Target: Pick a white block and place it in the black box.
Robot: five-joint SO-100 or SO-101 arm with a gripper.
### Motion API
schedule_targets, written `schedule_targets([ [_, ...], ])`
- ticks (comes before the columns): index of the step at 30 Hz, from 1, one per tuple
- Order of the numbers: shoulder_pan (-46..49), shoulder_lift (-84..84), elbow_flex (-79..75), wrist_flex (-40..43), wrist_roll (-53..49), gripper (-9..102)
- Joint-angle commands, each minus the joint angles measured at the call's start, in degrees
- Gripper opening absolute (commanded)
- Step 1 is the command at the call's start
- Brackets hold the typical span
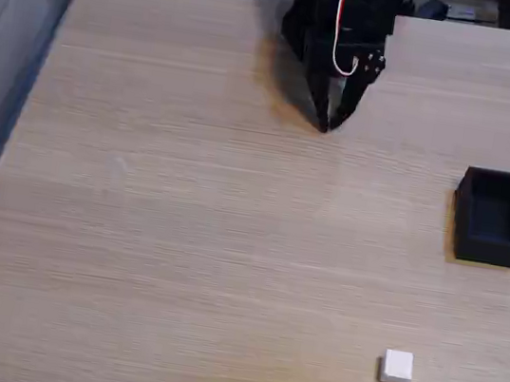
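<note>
**Gripper at rest near far edge, block well off**

Gripper (326, 125) of the black arm (343, 22) points down at the wooden table (184, 219), near the far edge in the fixed view. Fingers meet at the tips, pressed together, nothing between them. Tips appear at or just above the tabletop; contact cannot be told. White-and-red cable (340, 31) loops over the arm.

White block (397, 367) lies well apart from the gripper, toward the near edge and to the right. Black box (493, 216) sits open-topped at the right side, between the two in depth, apart from both.
</note>
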Motion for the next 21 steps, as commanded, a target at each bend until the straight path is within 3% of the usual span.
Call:
schedule_targets([
  [1,3.8,0.4,0.9,0.2,-1.5,0],
  [21,3.0,0.4,0.9,0.2,-0.8,0],
])
